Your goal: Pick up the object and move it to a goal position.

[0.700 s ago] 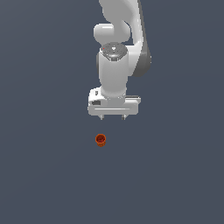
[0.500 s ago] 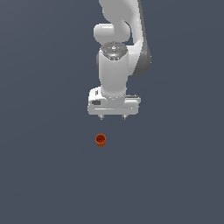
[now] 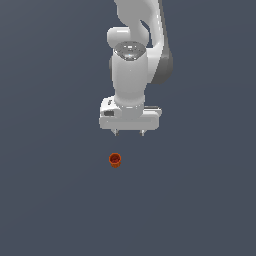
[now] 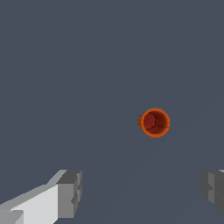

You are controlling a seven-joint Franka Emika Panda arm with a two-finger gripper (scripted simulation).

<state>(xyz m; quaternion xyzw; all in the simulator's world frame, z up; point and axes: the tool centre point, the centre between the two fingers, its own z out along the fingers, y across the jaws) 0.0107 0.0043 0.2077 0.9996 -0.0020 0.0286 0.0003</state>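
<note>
A flat, plain slate-grey surface (image 3: pixel 50 200) fills the whole background.

Exterior view: a white arm (image 3: pixel 132 60) reaches down from above, ending in a wide white gripper (image 3: pixel 129 133). Its two short fingertips (image 3: pixel 116 133) point straight down and stand spread apart, holding nothing. A tiny orange-red cup (image 3: pixel 115 160) sits on the surface below the fingers, clear of them, and roughly under the fingertip on the exterior view's left. It is much smaller than the gripper.

Wrist view: the camera looks down past the gripper (image 4: pixel 142 190) at the same grey surface. Two grey finger pads (image 4: pixel 70 192) show at the frame's edge, wide apart, with only bare surface between them. The cup (image 4: pixel 154 122) shows its open, rimmed mouth to the camera. It lies ahead of the gap between the fingers, nearer to one pad than the other, touching neither.
</note>
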